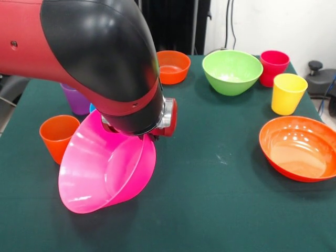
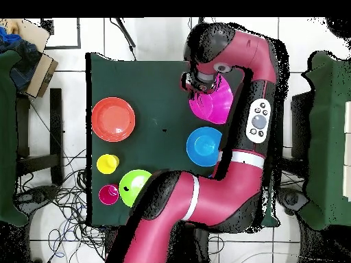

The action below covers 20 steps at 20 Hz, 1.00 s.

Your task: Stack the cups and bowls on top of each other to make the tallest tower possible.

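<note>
1. The gripper (image 1: 148, 132), mostly hidden under the arm's wrist, gripped the right rim of the large pink bowl (image 1: 105, 168).
2. The pink bowl hung tilted, its mouth facing up and to the left, just beside the orange cup (image 1: 56, 135).
3. I judged it needed levelling before being set down as a base.

It looks like a robot lab: around the green table (image 2: 158, 82) lie loose cables (image 2: 51, 205) on a tiled floor (image 2: 75, 34), with a cardboard box (image 2: 38, 68) beside it.
</note>
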### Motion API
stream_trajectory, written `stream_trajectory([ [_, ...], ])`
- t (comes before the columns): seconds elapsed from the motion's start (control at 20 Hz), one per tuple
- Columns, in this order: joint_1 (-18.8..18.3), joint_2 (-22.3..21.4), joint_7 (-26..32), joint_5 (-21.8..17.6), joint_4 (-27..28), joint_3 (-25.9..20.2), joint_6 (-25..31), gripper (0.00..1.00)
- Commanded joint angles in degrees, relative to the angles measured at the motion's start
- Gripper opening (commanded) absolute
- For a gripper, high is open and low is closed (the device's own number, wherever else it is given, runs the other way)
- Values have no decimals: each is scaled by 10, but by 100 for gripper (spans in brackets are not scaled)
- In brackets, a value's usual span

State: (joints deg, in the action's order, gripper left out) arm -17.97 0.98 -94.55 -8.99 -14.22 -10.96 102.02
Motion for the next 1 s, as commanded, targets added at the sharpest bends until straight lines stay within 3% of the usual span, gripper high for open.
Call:
stream_trajectory([
  [0.05,10,-2,81,-29,5,-52,57,0],
  [0.5,5,1,89,-34,14,-60,73,0],
  [1.0,1,9,113,-73,41,-95,103,0],
])
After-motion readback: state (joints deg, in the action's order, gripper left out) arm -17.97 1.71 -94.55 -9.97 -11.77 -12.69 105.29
